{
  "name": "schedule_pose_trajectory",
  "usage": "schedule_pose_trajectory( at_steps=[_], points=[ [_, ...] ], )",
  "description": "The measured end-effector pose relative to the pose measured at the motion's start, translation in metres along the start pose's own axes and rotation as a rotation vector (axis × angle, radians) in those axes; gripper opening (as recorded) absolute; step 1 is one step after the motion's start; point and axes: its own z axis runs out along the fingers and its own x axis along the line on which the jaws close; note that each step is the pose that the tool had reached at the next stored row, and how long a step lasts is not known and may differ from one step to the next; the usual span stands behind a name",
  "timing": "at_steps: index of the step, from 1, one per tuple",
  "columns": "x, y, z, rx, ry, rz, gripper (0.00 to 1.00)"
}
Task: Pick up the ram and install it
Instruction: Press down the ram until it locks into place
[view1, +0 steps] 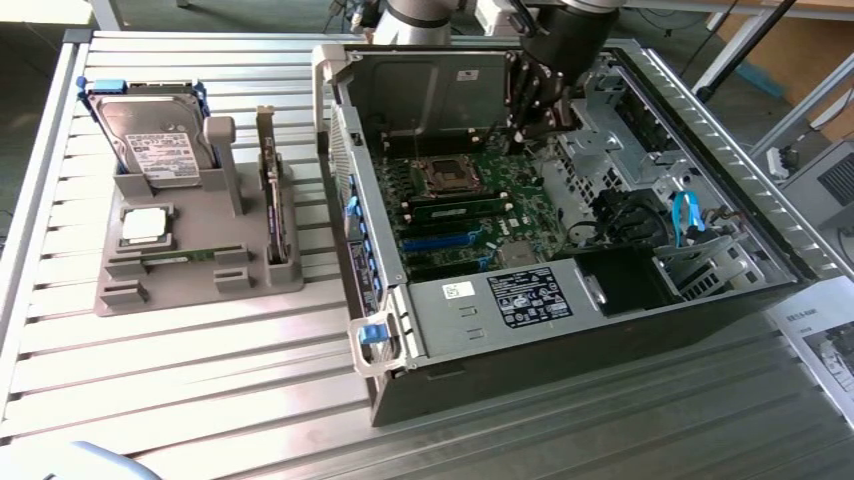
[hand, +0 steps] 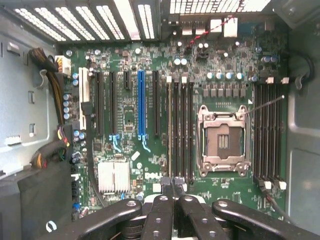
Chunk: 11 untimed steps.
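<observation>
While the gripper (hand: 173, 186) hangs above the motherboard (hand: 130, 125) with its two fingers pressed together on nothing, one ram (view1: 461, 211) looks seated on edge in a slot beside the single processor socket (hand: 223, 141). Four long slots run along each side of that socket. One hard drive (view1: 158, 140) and one upright card (view1: 274, 215) stand in the grey holder (view1: 174, 290) outside the case.

Black end effector (hand: 173, 186), jointed linkage bars (hand: 105, 216) with round silver pins (hand: 131, 204), black wrist cylinder (view1: 577, 38), pale grey arm joint (view1: 408, 14)
</observation>
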Motion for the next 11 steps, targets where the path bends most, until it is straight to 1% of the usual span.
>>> schedule_pose_trajectory(
  at_steps=[5, 11],
  points=[
    [0.000, -0.0110, -0.0001, 0.0000, 0.0006, 0.000, 0.10],
    [0.000, -0.0204, -0.0003, 0.0000, 0.0013, 0.000, 0.10]
  ],
)
